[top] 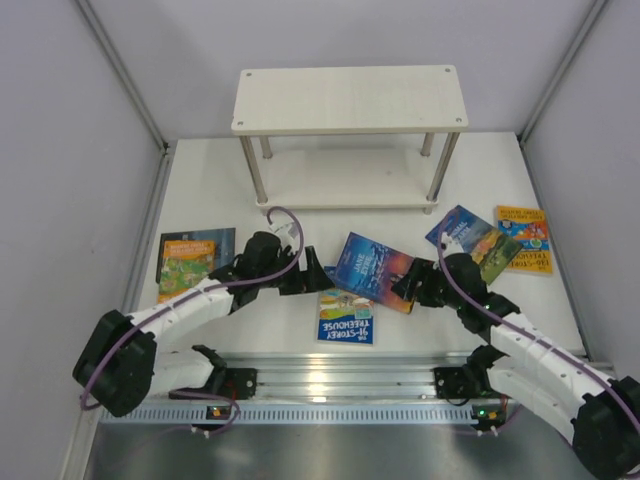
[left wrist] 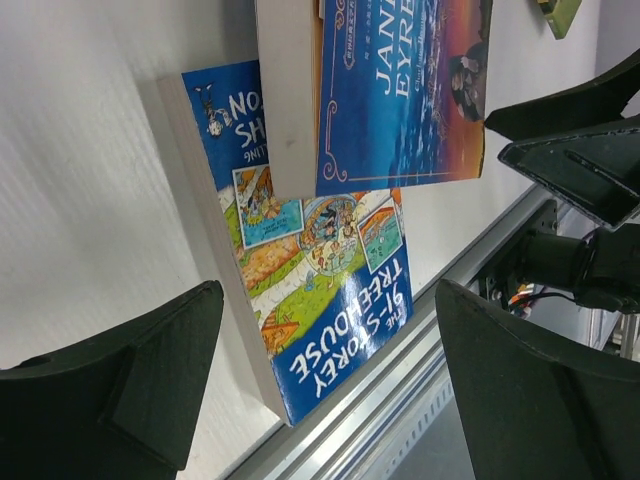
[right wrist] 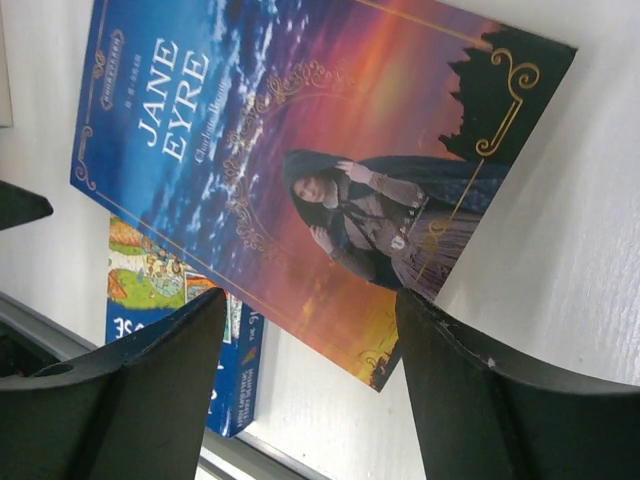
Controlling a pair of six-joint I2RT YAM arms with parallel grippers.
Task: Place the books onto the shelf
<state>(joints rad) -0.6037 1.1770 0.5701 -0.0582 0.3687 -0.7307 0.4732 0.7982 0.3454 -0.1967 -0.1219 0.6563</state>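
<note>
**Top external view: shelf unfilled, every book on the table**

None of the books has reached the shelf (top: 350,98) at the table's (top: 225,180) far edge. Jane Eyre (top: 372,272) overlaps the Treehouse book (top: 346,318) by the near edge. A green book (top: 187,265) lies left and two more books (top: 478,240) right. The left claw (top: 312,283) gapes wide, holding nothing. The right claw (top: 412,285) straddles Jane Eyre's corner, jaws apart.

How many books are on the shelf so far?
None yet: both boards of the shelf are bare. In hand: the left hand and right hand, both open, flank the Jane Eyre book without gripping it. Left to do: that one, the Treehouse book under it, and the rest lying on the table.
</note>
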